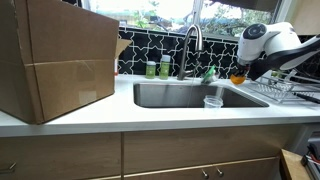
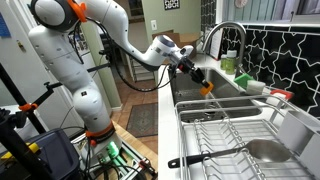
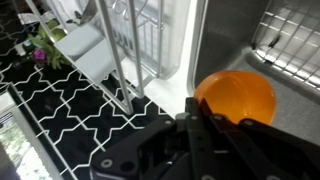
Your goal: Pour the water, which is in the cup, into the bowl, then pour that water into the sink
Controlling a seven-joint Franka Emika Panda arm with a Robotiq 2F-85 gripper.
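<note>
While tool (image 3: 200,122) pinches bowl (image 3: 240,98) rim at lower right | best tip slowly, lip over sink (image 1: 170,95) | avoid cup (image 1: 212,101)

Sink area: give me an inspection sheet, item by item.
Surface: white countertop around the steel sink.
Job's things: orange bowl held aloft beside the dish rack; cup upright at the sink's front edge; water not discernible.
Clutter: cardboard box, green bottles, faucet.
Gripper: gripper shut on the bowl's rim.
Cables: black cable along the arm.
Surroundings: black tiled backsplash, window above.
</note>
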